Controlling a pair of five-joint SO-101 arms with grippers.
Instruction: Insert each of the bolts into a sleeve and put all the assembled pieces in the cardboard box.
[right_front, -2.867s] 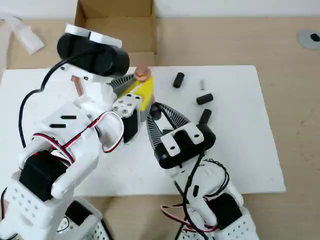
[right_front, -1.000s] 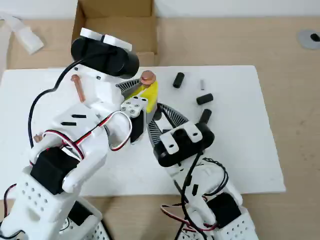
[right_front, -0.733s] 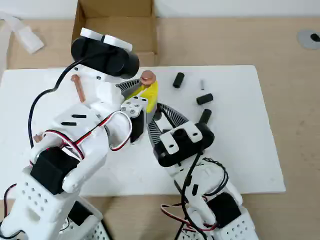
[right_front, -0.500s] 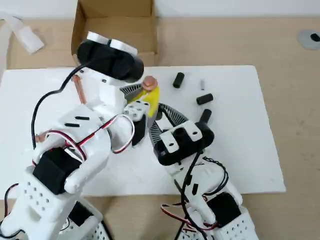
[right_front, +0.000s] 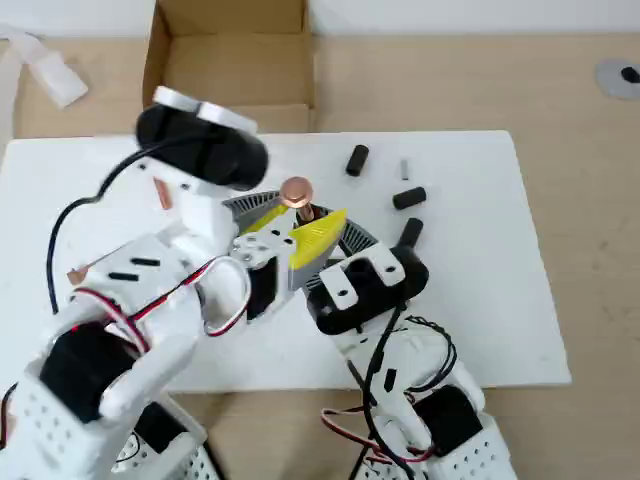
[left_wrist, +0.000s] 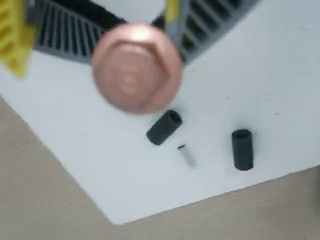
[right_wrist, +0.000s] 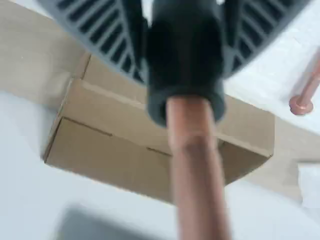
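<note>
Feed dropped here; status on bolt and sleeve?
Left end effector open, straddling bolt. Right end effector shut on sleeve, bolt in it. Left arm sits between them and cardboard box.

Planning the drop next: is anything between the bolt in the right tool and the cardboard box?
Partly: the left arm's black wrist block hangs beside the path from the bolt to the cardboard box, and the open left tool flanks the bolt.

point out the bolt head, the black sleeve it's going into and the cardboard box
bolt (left_wrist: 136, 67), left wrist view, centre of its copper head
sleeve (right_wrist: 184, 62), right wrist view, middle of its black outer wall
cardboard box (right_front: 235, 65), high view, bare floor inside
</note>
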